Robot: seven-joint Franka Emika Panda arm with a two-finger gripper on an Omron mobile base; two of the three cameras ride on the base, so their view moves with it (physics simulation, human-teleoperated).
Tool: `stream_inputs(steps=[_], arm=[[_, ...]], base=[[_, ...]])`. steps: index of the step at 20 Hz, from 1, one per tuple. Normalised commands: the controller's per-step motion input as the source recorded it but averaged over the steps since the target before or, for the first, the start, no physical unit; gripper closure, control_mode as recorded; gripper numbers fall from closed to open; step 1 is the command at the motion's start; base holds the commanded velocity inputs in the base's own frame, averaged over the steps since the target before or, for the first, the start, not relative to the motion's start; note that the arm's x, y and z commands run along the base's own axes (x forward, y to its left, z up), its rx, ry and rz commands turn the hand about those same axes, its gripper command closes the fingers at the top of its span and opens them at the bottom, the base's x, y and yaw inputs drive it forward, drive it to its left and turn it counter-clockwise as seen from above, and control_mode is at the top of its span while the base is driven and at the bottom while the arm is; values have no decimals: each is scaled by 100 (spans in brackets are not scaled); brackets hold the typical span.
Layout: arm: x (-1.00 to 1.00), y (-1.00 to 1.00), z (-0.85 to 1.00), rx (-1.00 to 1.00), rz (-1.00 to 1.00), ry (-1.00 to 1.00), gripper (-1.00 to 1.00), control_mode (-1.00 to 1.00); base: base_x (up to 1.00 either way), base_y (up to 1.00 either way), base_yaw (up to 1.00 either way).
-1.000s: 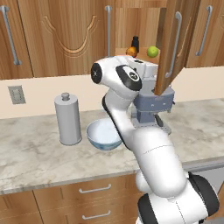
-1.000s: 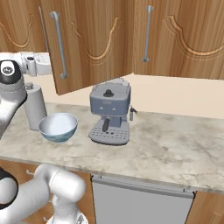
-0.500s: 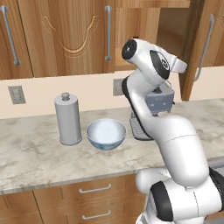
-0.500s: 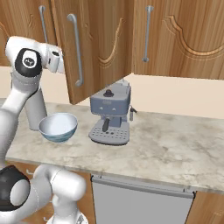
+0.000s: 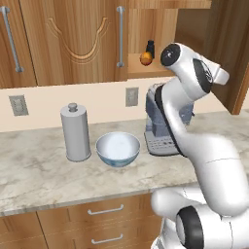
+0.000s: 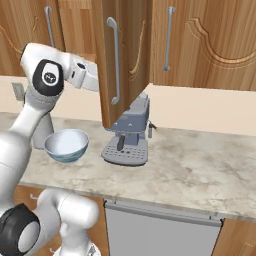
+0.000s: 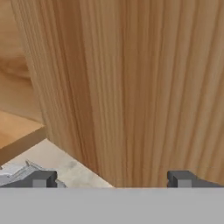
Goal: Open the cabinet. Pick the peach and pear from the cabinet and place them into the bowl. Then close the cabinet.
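In the left base view, the cabinet (image 5: 146,44) is standing with its right door swung wide, and the peach (image 5: 145,58) is sitting on the shelf at about one o'clock from the bowl (image 5: 117,149) on the tabletop (image 5: 44,175). In the right base view, the open door (image 6: 122,60) is just to the right of the arm's wrist. In the hand view, the end effector (image 7: 111,178) is facing the door's wood with fingers spread, empty. The peach is probably light, round and prone to rolling; pinching across its middle seems best.
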Motion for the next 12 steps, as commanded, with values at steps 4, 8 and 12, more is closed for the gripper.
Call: stream_inputs(steps=[4, 8, 12], arm=[[-39, 100, -79, -31, 49, -17, -100, -100], [-5, 99, -21, -13, 53, -18, -100, -100], [5, 79, 3, -2, 47, -16, -100, -100]], base=[[0, 0, 0], [0, 0, 0], [0, 0, 0]])
